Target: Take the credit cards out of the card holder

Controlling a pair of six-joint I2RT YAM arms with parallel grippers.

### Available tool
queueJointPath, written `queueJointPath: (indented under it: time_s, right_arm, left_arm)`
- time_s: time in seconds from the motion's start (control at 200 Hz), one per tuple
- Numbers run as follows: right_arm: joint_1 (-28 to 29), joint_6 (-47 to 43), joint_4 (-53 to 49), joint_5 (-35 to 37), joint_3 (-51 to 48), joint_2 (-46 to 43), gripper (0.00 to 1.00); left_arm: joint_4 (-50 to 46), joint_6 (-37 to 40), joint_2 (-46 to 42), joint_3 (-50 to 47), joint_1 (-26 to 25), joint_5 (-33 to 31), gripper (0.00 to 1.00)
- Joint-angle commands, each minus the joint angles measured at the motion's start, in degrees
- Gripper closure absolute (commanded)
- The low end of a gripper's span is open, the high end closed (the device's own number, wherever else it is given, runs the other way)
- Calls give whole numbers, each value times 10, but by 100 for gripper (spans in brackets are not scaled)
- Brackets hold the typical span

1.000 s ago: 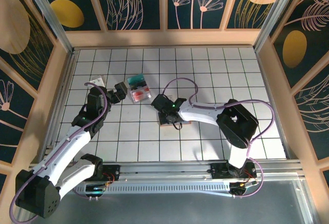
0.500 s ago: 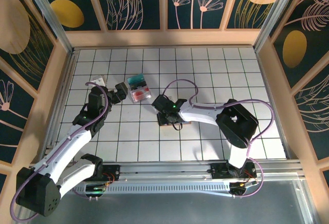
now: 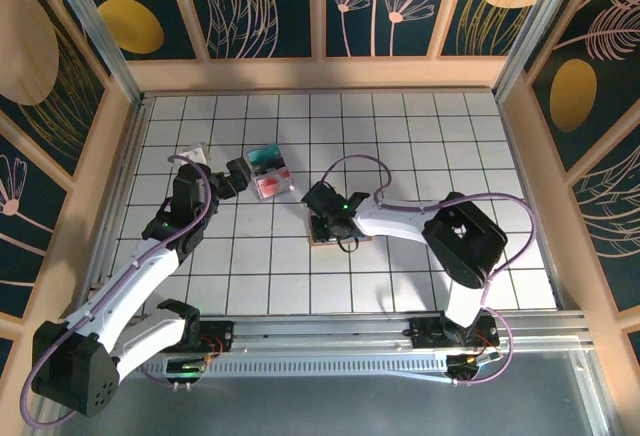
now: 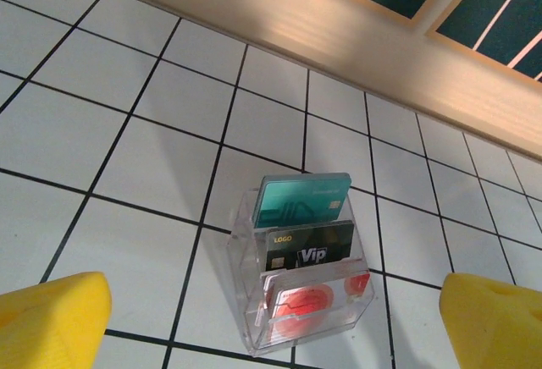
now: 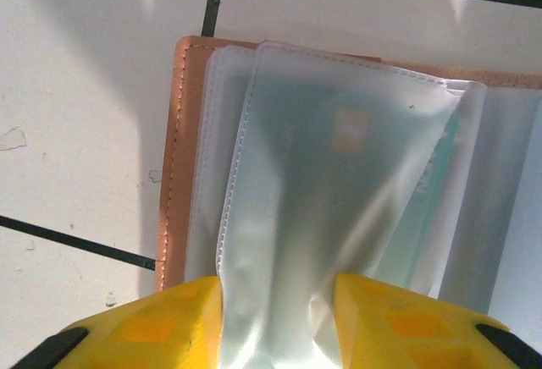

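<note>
The salmon-tan card holder [image 5: 173, 157] lies open on the tiles, under my right gripper [image 3: 328, 218]. Its frosted plastic sleeves [image 5: 339, 166] fan upward. A credit card with a chip [image 5: 349, 128] shows faintly inside the top sleeve, and a teal card edge [image 5: 430, 204] shows behind it. My right gripper [image 5: 278, 318] is shut on that top sleeve, which bunches between the yellow fingers [image 5: 161, 327]. My left gripper [image 4: 275, 325] stands wide open above a clear card stand [image 4: 246, 242] with nothing between its fingers [image 4: 51, 322].
The clear stand [image 3: 270, 171] holds a teal card [image 4: 303, 200], a black VIP card [image 4: 309, 246] and a red card [image 4: 309, 305]. A small whitish item [image 3: 193, 156] lies just beyond the left arm's wrist, toward the far wall. A wooden wall [image 4: 356, 39] runs behind the stand.
The right gripper's jaws have drawn in on the plastic sleeve. The left gripper has edged slightly toward the far wall and stays open.
</note>
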Motion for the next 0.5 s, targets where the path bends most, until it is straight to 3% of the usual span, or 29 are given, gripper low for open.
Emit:
queueJointPath:
  time_s: [0.0, 0.195, 0.345, 0.49]
  right_arm:
    - [-11, -1, 9, -27, -24, -8, 65]
    - [-13, 0, -19, 5, -12, -19, 70]
    - [-12, 1, -38, 29, -4, -23, 80]
    - [-12, 5, -48, 41, 0, -28, 80]
  left_arm:
    - [3, 14, 0, 22, 2, 23, 1]
    - [3, 17, -4, 34, 2, 42, 1]
    - [1, 22, -11, 41, 1, 32, 1]
    - [-4, 31, -5, 49, 2, 34, 1]
